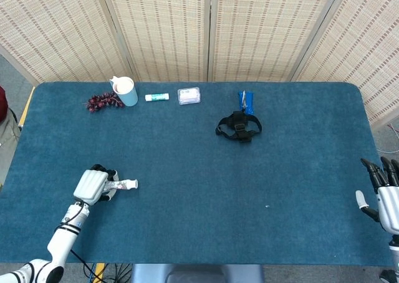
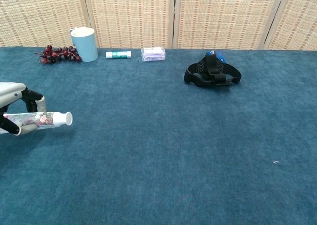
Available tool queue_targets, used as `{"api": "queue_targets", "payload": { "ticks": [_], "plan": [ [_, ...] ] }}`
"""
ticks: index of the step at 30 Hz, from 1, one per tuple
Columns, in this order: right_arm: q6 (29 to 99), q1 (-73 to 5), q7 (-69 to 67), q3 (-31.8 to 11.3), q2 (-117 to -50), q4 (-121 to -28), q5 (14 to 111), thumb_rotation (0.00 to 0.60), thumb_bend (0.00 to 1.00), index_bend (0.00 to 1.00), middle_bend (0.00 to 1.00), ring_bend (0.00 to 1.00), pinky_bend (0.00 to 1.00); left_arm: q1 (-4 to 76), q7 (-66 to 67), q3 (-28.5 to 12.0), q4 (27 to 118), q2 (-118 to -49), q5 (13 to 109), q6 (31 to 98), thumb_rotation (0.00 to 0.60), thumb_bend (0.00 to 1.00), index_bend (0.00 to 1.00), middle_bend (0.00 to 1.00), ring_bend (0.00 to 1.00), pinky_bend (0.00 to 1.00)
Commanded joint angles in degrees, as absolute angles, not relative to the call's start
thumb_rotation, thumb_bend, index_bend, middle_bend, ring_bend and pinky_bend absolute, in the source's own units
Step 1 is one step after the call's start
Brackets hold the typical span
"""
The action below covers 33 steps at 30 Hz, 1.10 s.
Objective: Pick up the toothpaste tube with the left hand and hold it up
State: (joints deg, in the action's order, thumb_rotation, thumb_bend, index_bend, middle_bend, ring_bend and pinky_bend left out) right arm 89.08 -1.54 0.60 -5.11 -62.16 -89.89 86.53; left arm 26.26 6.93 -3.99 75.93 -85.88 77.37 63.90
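The toothpaste tube (image 2: 42, 119) is white with a floral print and a white cap pointing right. My left hand (image 2: 15, 111) grips it at the near left of the blue table, and the tube hangs a little above the cloth. In the head view the same left hand (image 1: 93, 184) covers most of the toothpaste tube (image 1: 125, 184), with only the cap end sticking out. My right hand (image 1: 385, 192) sits at the table's far right edge with fingers spread and nothing in it.
Along the back edge lie dark grapes (image 2: 55, 54), a light blue cup (image 2: 83, 44), a small green-white tube (image 2: 118, 54) and a clear box (image 2: 153, 53). A black strap harness (image 2: 212, 74) and a blue packet (image 1: 245, 100) lie right of centre.
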Motion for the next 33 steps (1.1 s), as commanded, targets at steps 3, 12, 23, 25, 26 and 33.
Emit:
{"api": "queue_targets", "payload": {
  "ticks": [3,12,23,25,26,33],
  "plan": [
    [86.47,-4.19,0.73,-4.66,-59.87,-93.22,90.01,0.6,0.33,0.13,0.24,0.04,0.0,28.48,2.93,-4.48,82.12,-80.0,79.8,61.55,0.6,0.38,0.56,0.61,0.41,0.24],
    [76.73,-13.75,4.71,-5.69,-56.43,-101.81,97.0,0.6,0.46,0.15,0.24,0.04,0.0,34.04,0.32,-7.04,93.88,-70.95,79.68,54.1,0.6,0.39,0.57,0.64,0.45,0.26],
    [63.86,-26.06,8.16,-8.64,-60.8,-108.18,98.09,0.6,0.62,0.23,0.17,0.01,0.0,40.1,-0.17,-10.61,100.57,-67.11,74.99,47.32,0.6,0.4,0.58,0.67,0.48,0.26],
    [62.17,-27.75,9.55,-9.12,-62.21,-108.69,97.47,0.6,0.63,0.25,0.14,0.0,0.0,41.11,-0.39,-11.12,100.83,-67.14,73.63,46.16,0.6,0.4,0.58,0.67,0.49,0.26],
    [61.56,-28.38,10.31,-9.35,-62.77,-108.87,97.13,0.6,0.63,0.26,0.13,0.0,0.0,41.57,-0.57,-11.32,100.98,-67.12,72.98,45.55,0.6,0.41,0.58,0.67,0.49,0.26],
    [57.57,-32.76,16.28,-10.92,-67.03,-109.43,93.93,0.6,0.64,0.29,0.07,0.0,0.0,45.01,-0.92,-12.77,101.89,-66.44,68.34,41.65,0.6,0.41,0.58,0.68,0.49,0.26]
  ]
}}
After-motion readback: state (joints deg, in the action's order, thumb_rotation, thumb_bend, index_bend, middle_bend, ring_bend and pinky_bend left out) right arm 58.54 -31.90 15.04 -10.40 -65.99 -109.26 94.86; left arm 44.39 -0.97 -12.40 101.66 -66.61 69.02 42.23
